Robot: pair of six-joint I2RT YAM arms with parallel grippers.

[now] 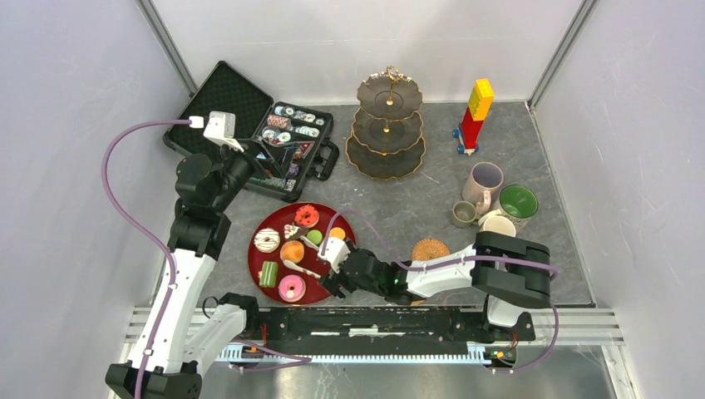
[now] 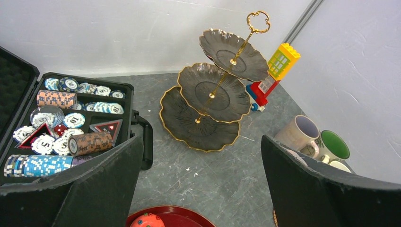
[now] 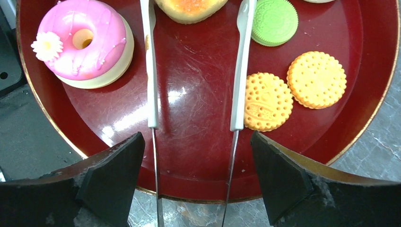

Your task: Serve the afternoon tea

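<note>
Red round tray (image 3: 198, 182) sits under the right gripper (image 3: 196, 135). Its fingers are spread wide and grip nothing; both arms of the tongs (image 3: 151, 71) lie on the tray between them, clear of either finger. On the tray here: pink donut (image 3: 80, 42), green macaron (image 3: 274, 21), two orange biscuits (image 3: 265, 101) side by side. Top view shows more sweets further across the tray. Three-tier stand (image 2: 196, 125) is upright near the back wall. Four mugs (image 1: 495, 204) are clustered right of the tray, with a coaster (image 1: 430, 248) near them. Left gripper (image 2: 201, 139) is beside the chip case (image 2: 71, 113), fingers apart, holding nothing.
</note>
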